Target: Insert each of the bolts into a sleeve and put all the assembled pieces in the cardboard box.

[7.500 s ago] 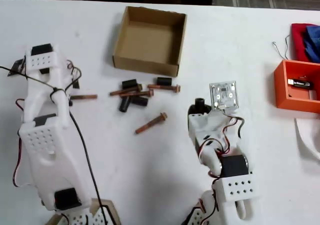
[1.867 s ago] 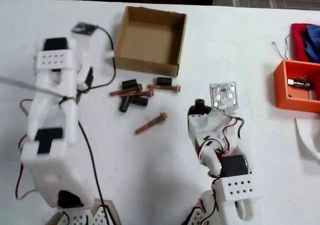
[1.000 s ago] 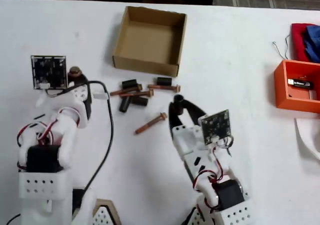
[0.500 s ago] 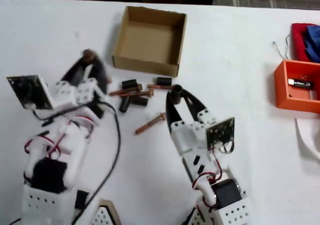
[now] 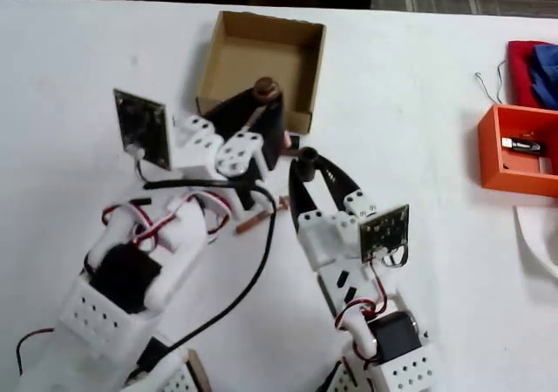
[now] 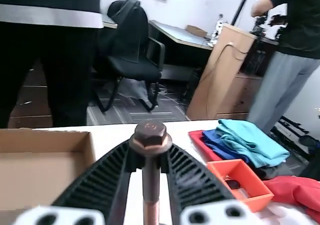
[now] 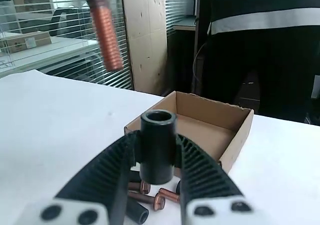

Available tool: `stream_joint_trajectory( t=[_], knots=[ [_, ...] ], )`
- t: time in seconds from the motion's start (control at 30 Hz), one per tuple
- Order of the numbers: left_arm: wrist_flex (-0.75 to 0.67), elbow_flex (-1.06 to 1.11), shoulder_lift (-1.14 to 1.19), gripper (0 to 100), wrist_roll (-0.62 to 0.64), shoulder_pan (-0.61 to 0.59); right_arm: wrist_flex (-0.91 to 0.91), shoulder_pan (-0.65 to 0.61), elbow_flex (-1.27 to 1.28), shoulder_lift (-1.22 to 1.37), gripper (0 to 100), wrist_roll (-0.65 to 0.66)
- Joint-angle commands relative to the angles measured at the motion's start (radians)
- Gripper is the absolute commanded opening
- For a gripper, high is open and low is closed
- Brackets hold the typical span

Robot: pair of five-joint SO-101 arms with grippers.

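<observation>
Pinching bolt (image 6: 150,195), left gripper (image 6: 150,152), right gripper (image 7: 157,144) clasping sleeve (image 7: 158,167)

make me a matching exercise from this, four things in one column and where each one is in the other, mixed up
Things
1. bolt
2. black sleeve
3. cardboard box
4. orange tray

Places
A. near the table's right edge, beside the red and blue cloth
B. clamped upright in the right gripper
C. open-topped, at the far side of the table
D. clamped head up in the left gripper

Pairs: 1-D, 2-B, 3-C, 4-A
</observation>
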Motion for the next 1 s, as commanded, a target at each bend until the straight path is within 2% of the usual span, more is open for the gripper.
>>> stream_joint_trajectory(
  t=[0.0,0.27,0.9,0.97],
  knots=[
    [-0.029,-0.082,0.035,3,-0.005,0.018,-0.025,-0.005,-0.006,0.004,2.1,0.0],
    [-0.029,-0.088,0.132,3,-0.005,0.075,-0.027,-0.005,-0.006,-0.001,2.1,0.0],
    [-0.018,-0.077,0.226,3,-0.012,0.078,-0.025,-0.005,-0.008,-0.001,2.1,0.0],
    [0.021,-0.082,0.226,3,-0.014,0.078,-0.025,-0.005,-0.008,-0.001,2.1,0.0]
  ],
)
